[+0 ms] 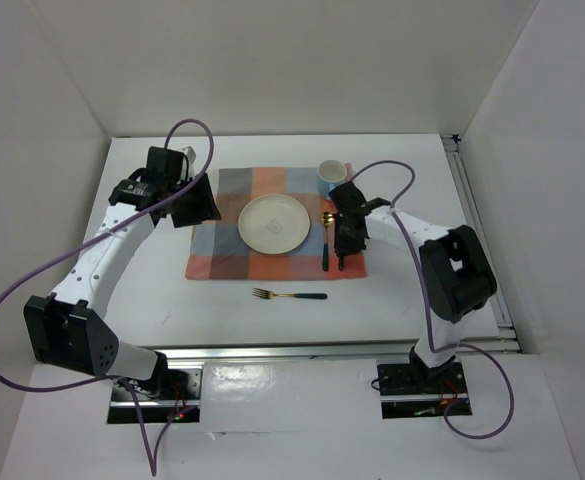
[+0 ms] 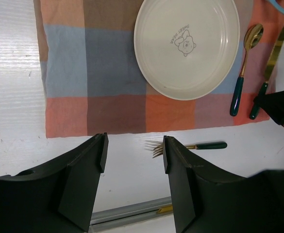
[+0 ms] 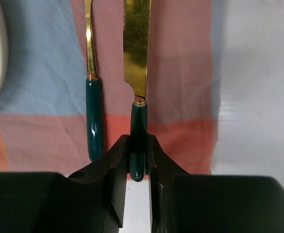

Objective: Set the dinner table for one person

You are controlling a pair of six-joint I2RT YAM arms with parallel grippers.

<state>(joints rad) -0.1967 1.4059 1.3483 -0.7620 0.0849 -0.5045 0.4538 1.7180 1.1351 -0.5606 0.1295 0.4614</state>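
Right gripper (image 3: 138,156) clamps knife (image 3: 136,48) handle, dinner table (image 3: 258,97) beneath.

Right gripper (image 3: 138,156) clamped on the green handle of the knife (image 3: 136,48).
Its gold blade lies on the checked mat (image 3: 180,73), a second green-handled utensil (image 3: 94,116) just to its left.

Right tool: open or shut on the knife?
Shut on the knife: the right tool pinches its green handle from both sides.

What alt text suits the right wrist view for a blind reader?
The right gripper is shut on the green handle of a gold-bladed knife on a checked mat. A matching spoon lies beside it, with white table beyond the mat.
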